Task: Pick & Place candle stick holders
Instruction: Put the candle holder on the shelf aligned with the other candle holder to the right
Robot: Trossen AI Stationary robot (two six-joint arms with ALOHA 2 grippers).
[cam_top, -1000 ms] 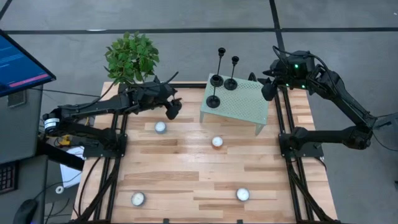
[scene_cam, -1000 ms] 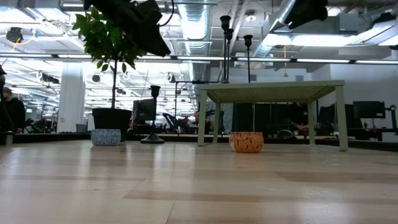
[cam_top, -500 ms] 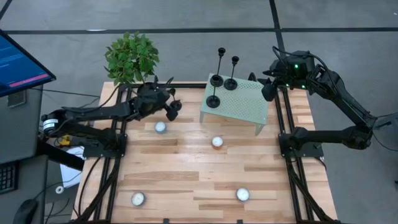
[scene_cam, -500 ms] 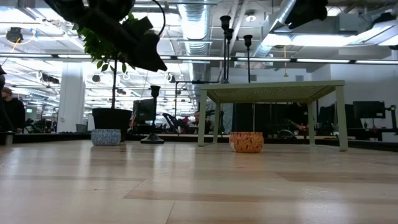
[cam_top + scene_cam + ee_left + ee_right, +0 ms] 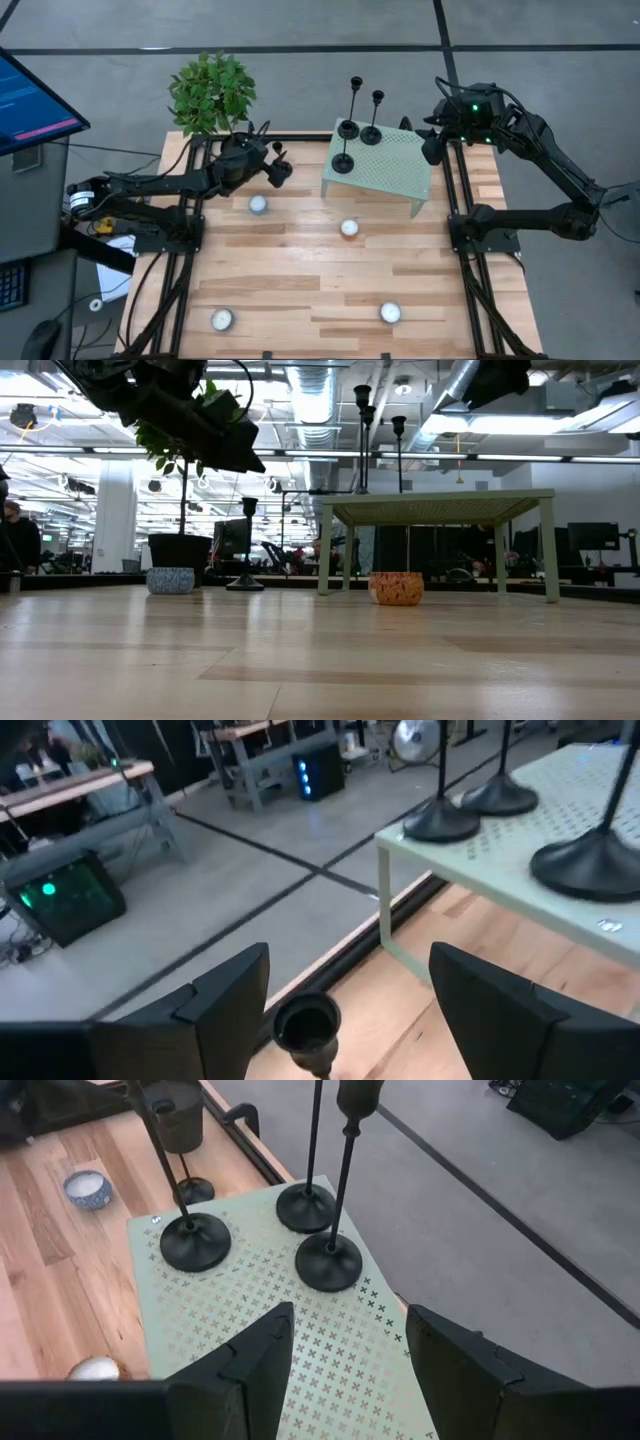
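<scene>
Three black metal candle stick holders [image 5: 352, 128], each a round disc base under a thin stem and small cup, stand clustered at the back left corner of a pale green perforated stand [image 5: 395, 175], close to its edge. A fourth, shorter candlestick [image 5: 246, 550] stands on the plank-wood surface [image 5: 300, 270] beside the stand; its cup [image 5: 306, 1023] shows between the left gripper's [image 5: 276, 172] spread fingers [image 5: 232, 990], which grasp nothing. Since a second ago that gripper has drawn back and leftward, nearer the leafy plant [image 5: 210, 92]. The right gripper [image 5: 342, 1342] hovers over the stand's back right corner, jaws parted and empty, unmoved. Round tealights [image 5: 258, 205] lie scattered on the surface, well apart, leaving open wood in front; their exact material is hard to judge from above.
</scene>
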